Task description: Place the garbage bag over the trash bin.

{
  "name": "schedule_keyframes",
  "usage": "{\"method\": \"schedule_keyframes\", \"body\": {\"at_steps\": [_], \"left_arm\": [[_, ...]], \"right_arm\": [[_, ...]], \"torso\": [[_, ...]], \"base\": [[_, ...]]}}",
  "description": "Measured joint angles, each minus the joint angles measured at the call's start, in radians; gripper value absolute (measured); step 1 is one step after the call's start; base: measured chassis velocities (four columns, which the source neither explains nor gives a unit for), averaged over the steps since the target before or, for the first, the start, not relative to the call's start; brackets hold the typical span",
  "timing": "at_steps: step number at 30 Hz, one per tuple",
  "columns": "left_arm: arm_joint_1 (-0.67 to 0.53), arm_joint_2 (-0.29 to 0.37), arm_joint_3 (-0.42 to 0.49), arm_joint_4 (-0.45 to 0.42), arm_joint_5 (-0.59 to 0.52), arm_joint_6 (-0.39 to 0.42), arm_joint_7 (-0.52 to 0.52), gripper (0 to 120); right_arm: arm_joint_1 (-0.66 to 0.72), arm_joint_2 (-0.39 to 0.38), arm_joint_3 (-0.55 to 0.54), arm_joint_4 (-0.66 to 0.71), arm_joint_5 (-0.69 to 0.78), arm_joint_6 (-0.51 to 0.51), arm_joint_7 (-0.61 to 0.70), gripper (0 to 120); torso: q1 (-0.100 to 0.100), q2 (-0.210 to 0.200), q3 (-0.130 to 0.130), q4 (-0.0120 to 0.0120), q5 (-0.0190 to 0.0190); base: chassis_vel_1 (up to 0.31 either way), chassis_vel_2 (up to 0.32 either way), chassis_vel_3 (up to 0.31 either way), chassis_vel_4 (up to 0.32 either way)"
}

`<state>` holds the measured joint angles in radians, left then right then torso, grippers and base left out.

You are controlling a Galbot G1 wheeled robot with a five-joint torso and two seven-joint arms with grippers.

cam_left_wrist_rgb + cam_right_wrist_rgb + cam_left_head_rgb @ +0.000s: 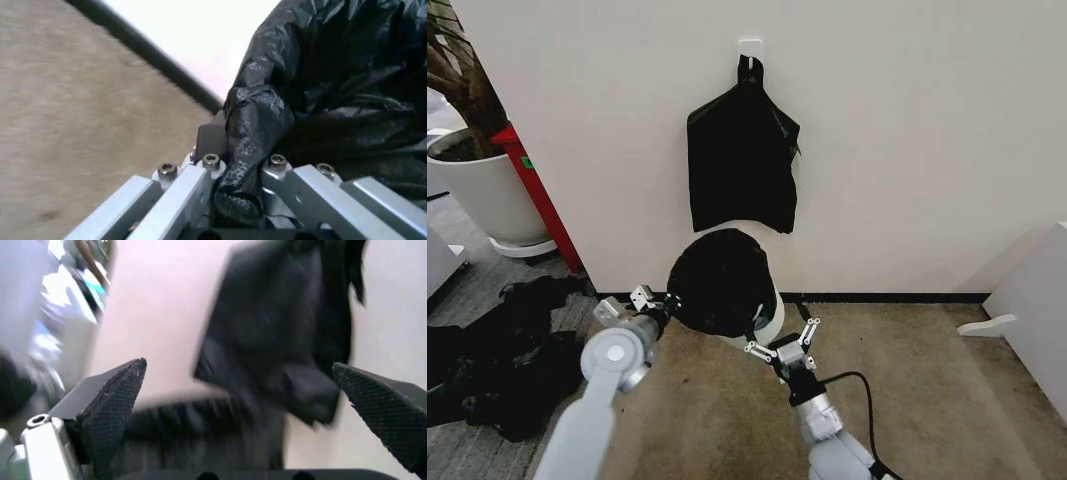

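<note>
The glossy black garbage bag [720,280] is draped over the top of the cream trash bin [773,316], which stands on the carpet against the wall. Only the bin's right side shows under the plastic. My left gripper [665,304] is at the bag's left edge, shut on a bunched fold of the bag [253,145]. Just off the bin's front right, my right gripper [783,338] is open with nothing between its pads [113,405]. Ahead of the right gripper [247,390], the bag [193,420] shows as a dark blur.
A flat black bundle [740,165] hangs from a wall hook above the bin. A large black heap [497,360] lies on the floor at left, beyond it a white plant pot [487,185] and a red panel [539,195]. White furniture [1039,310] stands at right.
</note>
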<state>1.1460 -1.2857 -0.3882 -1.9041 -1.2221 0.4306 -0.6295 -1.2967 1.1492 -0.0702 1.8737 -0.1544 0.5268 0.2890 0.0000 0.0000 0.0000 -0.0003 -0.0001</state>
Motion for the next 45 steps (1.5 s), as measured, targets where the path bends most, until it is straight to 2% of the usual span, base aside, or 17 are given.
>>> {"method": "schedule_keyframes", "body": {"at_steps": [3, 4, 8, 17, 22, 27, 28, 33, 34, 36, 37, 39, 42, 45], "left_arm": [[0.025, -0.005, 0.011, 0.001, 0.117, -0.007, -0.006, 3], [0.025, -0.005, 0.011, 0.001, 0.117, -0.007, -0.006, 3], [0.057, -0.013, 0.041, 0.008, 0.242, -0.008, -0.009, 3], [0.088, -0.035, 0.094, 0.005, 0.308, 0.003, 0.000, 4], [0.104, -0.027, 0.099, -0.012, 0.308, 0.013, 0.015, 18], [0.125, 0.000, 0.089, -0.074, 0.304, 0.020, 0.017, 38], [0.125, 0.000, 0.089, -0.074, 0.304, 0.020, 0.017, 38], [0.164, 0.063, 0.066, -0.205, 0.305, 0.050, -0.016, 61], [0.164, 0.063, 0.066, -0.205, 0.305, 0.050, -0.016, 61], [0.184, 0.085, 0.052, -0.241, 0.302, 0.072, -0.046, 76], [0.182, 0.081, 0.049, -0.224, 0.301, 0.072, -0.047, 82], [0.181, 0.079, 0.049, -0.216, 0.301, 0.071, -0.047, 84], [0.164, 0.048, 0.048, -0.148, 0.297, 0.055, -0.029, 98], [0.158, 0.037, 0.050, -0.113, 0.294, 0.050, -0.016, 100]], "right_arm": [[0.010, 0.001, 0.015, 0.015, -0.009, 0.030, -0.011, 100], [0.010, 0.001, 0.015, 0.015, -0.009, 0.030, -0.011, 100], [0.009, 0.001, 0.035, 0.045, -0.024, 0.029, -0.010, 100], [0.008, 0.017, 0.031, 0.027, -0.039, 0.014, 0.004, 100], [0.008, 0.022, 0.030, 0.022, -0.039, 0.008, 0.005, 100], [0.011, 0.023, 0.028, 0.018, -0.039, -0.004, 0.010, 100], [0.011, 0.023, 0.028, 0.018, -0.039, -0.004, 0.010, 100], [0.017, 0.025, 0.026, 0.010, -0.027, -0.027, 0.025, 100], [0.017, 0.025, 0.026, 0.010, -0.027, -0.027, 0.025, 100], [0.016, 0.028, 0.024, 0.004, -0.026, -0.033, 0.029, 100], [0.018, 0.030, 0.023, 0.001, -0.026, -0.036, 0.029, 100], [0.019, 0.031, 0.022, 0.000, -0.026, -0.036, 0.029, 100], [0.020, 0.035, 0.010, -0.011, -0.014, -0.047, 0.028, 100], [0.017, 0.036, -0.002, -0.018, 0.004, -0.064, 0.031, 100]], "torso": [[0.000, 0.000, 0.000, 0.0006, 0.0003], [0.000, 0.000, 0.000, 0.0006, 0.0003], [0.000, 0.000, 0.000, 0.0002, 0.0000], [0.000, 0.000, 0.000, 0.0001, 0.0001], [0.000, 0.000, 0.000, 0.0002, 0.0002], [0.000, 0.000, 0.000, 0.0002, 0.0002], [0.000, 0.000, 0.000, 0.0002, 0.0002], [0.000, 0.000, 0.000, 0.0002, 0.0001], [0.000, 0.000, 0.000, 0.0002, 0.0001], [0.000, 0.000, 0.000, 0.0004, 0.0002], [0.000, 0.000, 0.000, 0.0003, 0.0001], [0.000, 0.000, 0.000, 0.0003, 0.0001], [0.000, 0.000, 0.000, 0.0002, 0.0000], [0.000, 0.000, 0.000, 0.0001, -0.0001]], "base": [[0.000, 0.000, 0.000, 0.000], [0.000, 0.000, 0.000, 0.000], [0.000, 0.000, 0.000, 0.000], [0.000, 0.000, 0.000, 0.000], [0.000, 0.000, 0.000, 0.000], [0.000, 0.000, 0.000, 0.000], [0.000, 0.000, 0.000, 0.000], [0.000, 0.000, 0.000, 0.000], [0.000, 0.000, 0.000, 0.000], [0.000, 0.000, 0.000, 0.000], [0.000, 0.000, 0.000, 0.000], [0.000, 0.000, 0.000, 0.000], [0.000, 0.000, 0.000, 0.000], [0.000, 0.000, 0.000, 0.000]]}}
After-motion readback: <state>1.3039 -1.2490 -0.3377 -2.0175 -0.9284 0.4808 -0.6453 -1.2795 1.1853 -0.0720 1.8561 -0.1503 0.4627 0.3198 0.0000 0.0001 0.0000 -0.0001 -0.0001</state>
